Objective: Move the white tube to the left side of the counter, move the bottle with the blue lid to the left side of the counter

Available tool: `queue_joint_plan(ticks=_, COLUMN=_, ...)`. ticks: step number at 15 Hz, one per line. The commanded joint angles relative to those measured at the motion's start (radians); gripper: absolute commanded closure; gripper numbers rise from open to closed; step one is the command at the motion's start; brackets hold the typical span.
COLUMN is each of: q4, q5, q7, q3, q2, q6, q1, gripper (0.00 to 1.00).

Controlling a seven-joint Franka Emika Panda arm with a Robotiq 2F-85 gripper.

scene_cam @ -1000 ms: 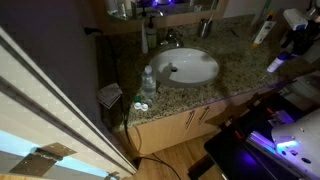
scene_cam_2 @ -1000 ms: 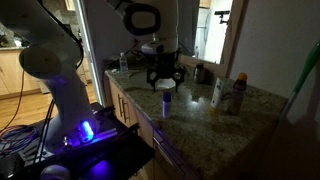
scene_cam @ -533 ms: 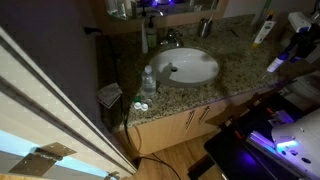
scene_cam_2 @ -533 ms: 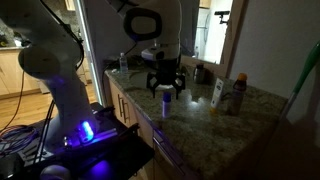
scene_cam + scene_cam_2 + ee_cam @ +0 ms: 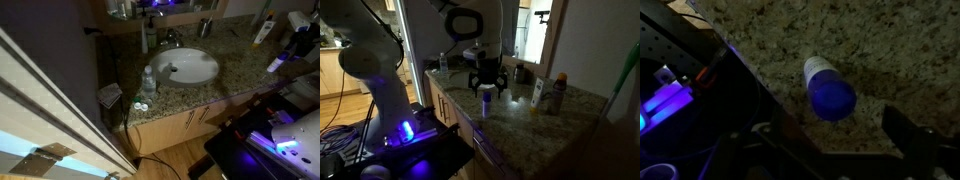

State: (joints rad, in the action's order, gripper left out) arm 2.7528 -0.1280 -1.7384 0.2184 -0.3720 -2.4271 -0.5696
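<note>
- Gripper, jaws spread wide, hangs over the bottle with the blue lid, apparently lined up for a grasp.
- White tube waits nearby on the counter.

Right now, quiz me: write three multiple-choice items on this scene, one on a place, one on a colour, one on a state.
1. Where does the bottle with the blue lid stand?
A in the sink
B on the counter, near its edge
C on the floor

2. What colour is the bottle's body?
A pale whitish
B green
C black

3. How is the pincer?
A shut on the bottle
B open above the bottle
C shut on nothing

Answers:
1. B, the wrist view shows it upright on the granite by the edge.
2. A, the sides under the blue cap are pale.
3. B, the fingers stand apart and touch nothing.
</note>
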Motion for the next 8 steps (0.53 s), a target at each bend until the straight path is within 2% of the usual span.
queue_joint_plan(ticks=1, q4=-0.013, q5=0.018, q7=-0.022, q3=-0.018, q2=0.042, q6=-0.012, q1=0.024, gripper=0.00)
queue_joint_plan(ticks=7, q4=-0.002, q5=0.006, q7=-0.011, q3=-0.004, q2=0.035, q6=0.000, q1=0.052, gripper=0.00)
queue_joint_plan(ticks=8, q4=-0.002, q5=0.015, q7=0.006, q3=0.006, q2=0.037, q6=-0.003, q1=0.054, gripper=0.25)
